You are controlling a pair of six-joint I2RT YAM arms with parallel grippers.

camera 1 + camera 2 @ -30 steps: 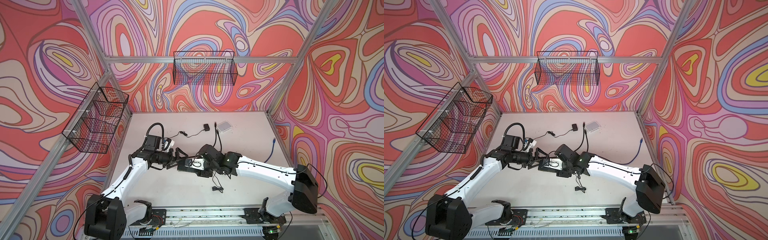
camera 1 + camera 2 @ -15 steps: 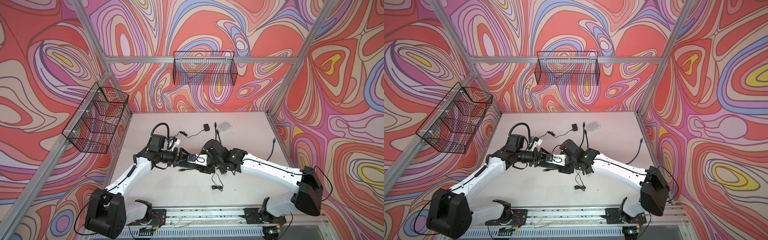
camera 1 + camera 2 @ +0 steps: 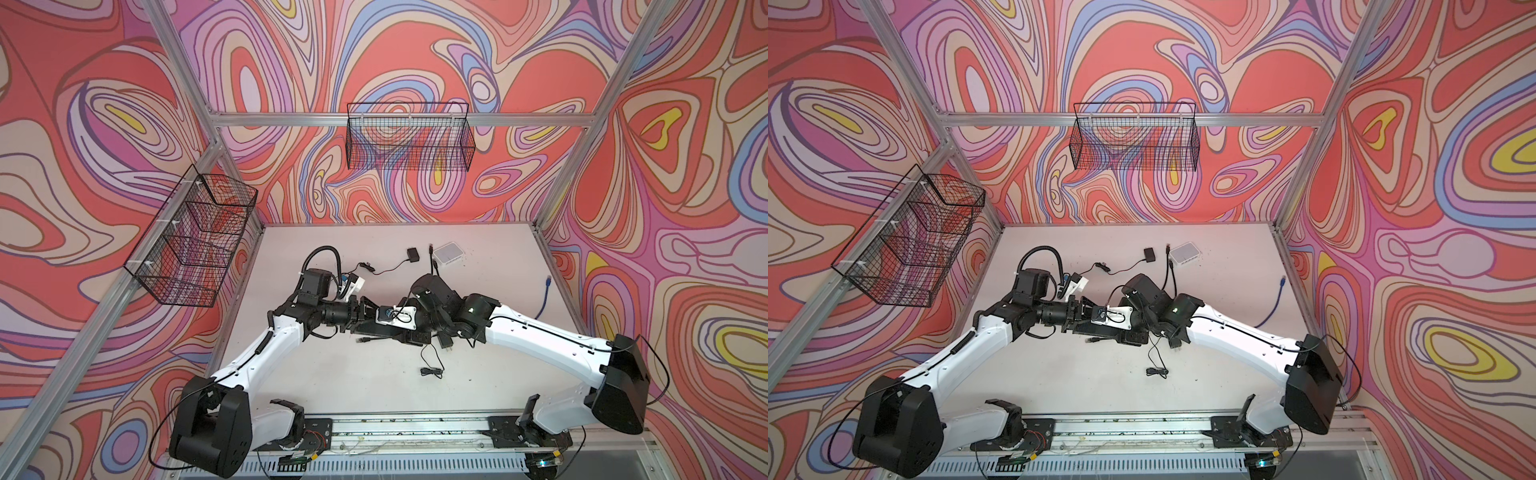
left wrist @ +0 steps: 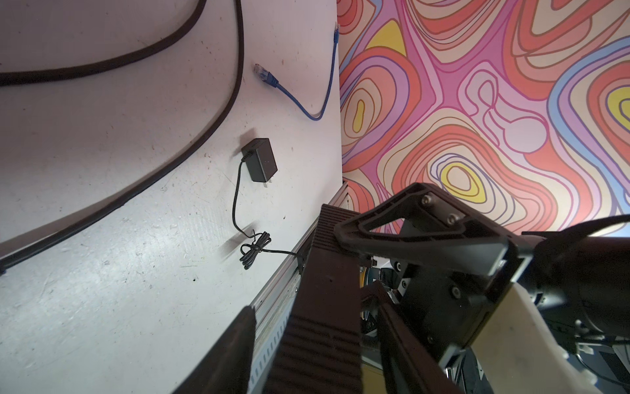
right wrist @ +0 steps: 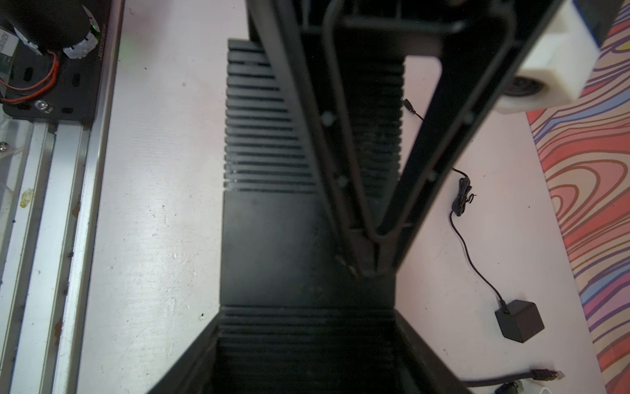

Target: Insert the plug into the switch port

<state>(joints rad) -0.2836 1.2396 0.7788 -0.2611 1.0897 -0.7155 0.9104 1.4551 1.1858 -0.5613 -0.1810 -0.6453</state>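
Pinches black switch [image 5: 272,238] in right claw [image 5: 306,312] over surface [image 3: 353,395]. Straddles its other end with left claw [image 4: 313,307], part spread, gap one side.

**Camera Placement**

Both top views look from high above the near edge, over the aluminium base rail [image 3: 407,424]. They face down and forward across the whole white worktop [image 3: 353,382] to the swirl-patterned back wall [image 3: 498,199]. Both stand far off, face the same way and share almost the entire scene.

The left wrist camera sits close behind the black ribbed box [image 4: 324,307], low over the worktop, facing the patterned right-hand wall [image 4: 477,85]. The right wrist camera looks steeply down past the same box at worktop and rail.

All four views share the box, but the two wrist views show different black power adapters [image 5: 520,320]. The blue network cable [image 4: 296,99] shows in both top views and the left wrist view.
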